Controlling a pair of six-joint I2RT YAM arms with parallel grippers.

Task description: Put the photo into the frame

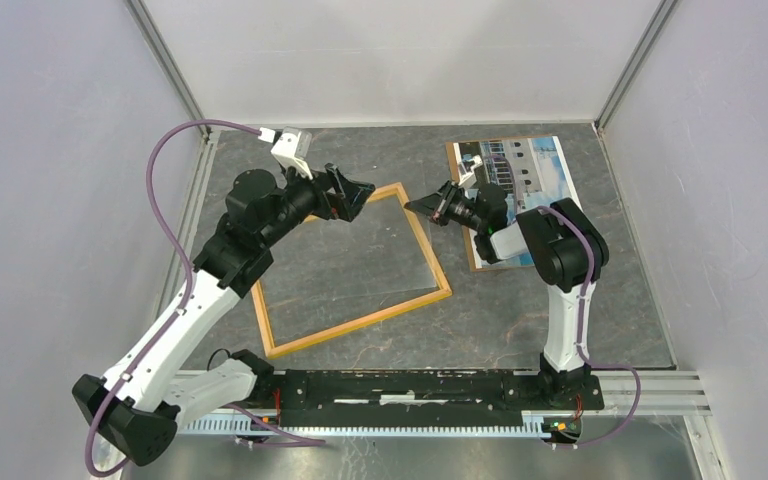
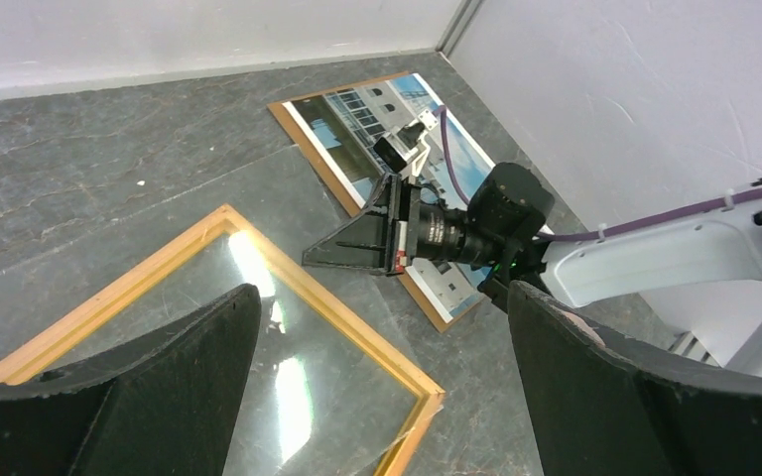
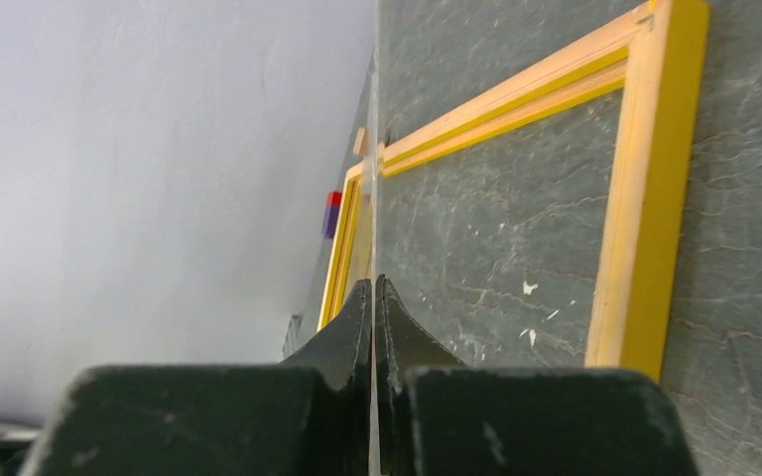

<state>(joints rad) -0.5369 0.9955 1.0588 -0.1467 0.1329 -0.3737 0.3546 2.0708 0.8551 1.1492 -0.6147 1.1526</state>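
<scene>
The light orange-yellow frame lies flat in the middle of the table, and it also shows in the left wrist view and the right wrist view. A clear sheet lies over it, seen edge-on in the right wrist view. My right gripper is shut on this sheet's far right edge. My left gripper is open and empty above the frame's far corner. The photo lies on a brown backing board at the back right, behind the right arm.
Grey walls enclose the table on the left, back and right. The right arm covers the near part of the photo and board. A metal rail runs along the near edge.
</scene>
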